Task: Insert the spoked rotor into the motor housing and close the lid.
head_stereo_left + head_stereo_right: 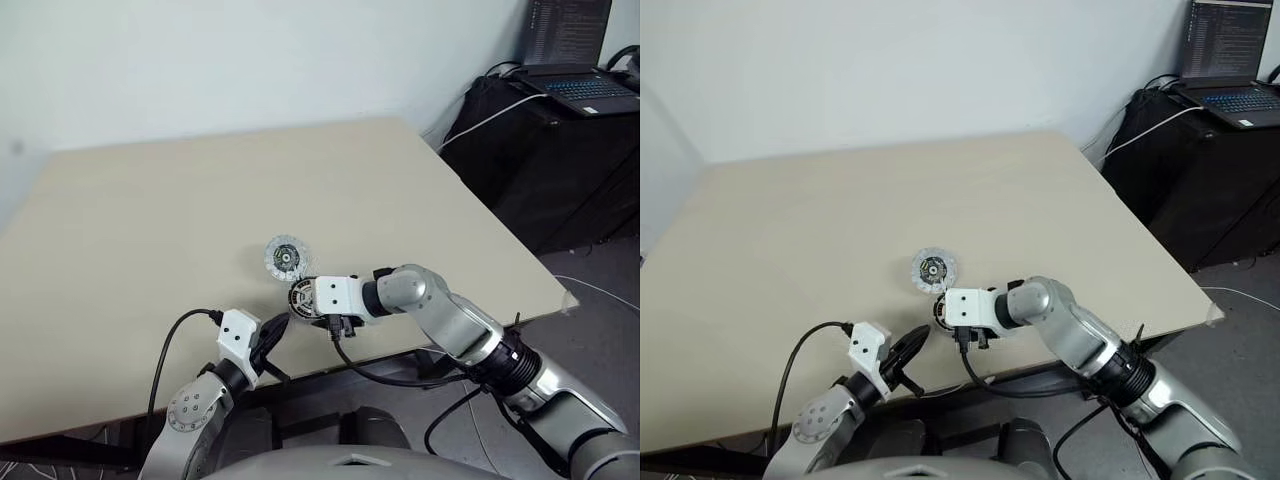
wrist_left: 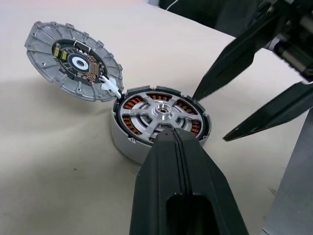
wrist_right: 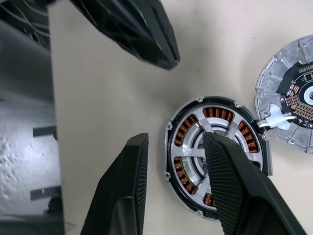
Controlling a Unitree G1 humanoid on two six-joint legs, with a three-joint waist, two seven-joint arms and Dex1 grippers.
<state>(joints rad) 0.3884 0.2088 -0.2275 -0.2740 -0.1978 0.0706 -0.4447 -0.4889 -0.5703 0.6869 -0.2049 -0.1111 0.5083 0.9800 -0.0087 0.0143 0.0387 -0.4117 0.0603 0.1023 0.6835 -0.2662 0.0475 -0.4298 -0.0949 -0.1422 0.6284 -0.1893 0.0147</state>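
The motor housing (image 2: 128, 143) sits near the table's front edge, its copper windings ringed by a dark rim. The spoked rotor (image 2: 164, 113) lies inside it, silver spokes meeting at a hub. The lid (image 2: 73, 61) is tilted up beside the housing, pale-segmented face up, joined to it by a small white connector. My left gripper (image 2: 168, 131) is shut, with its tip at the housing's near rim. My right gripper (image 3: 175, 139) is open just above the housing, one finger (image 3: 230, 181) over the windings, nothing held. From the head, the housing (image 1: 300, 297) shows partly under the right wrist.
The beige table (image 1: 200, 200) stretches wide behind and to the left of the parts. Its front edge runs just below the housing. At the right stands a black cabinet (image 1: 560, 170) with an open laptop (image 1: 580, 85) and cables.
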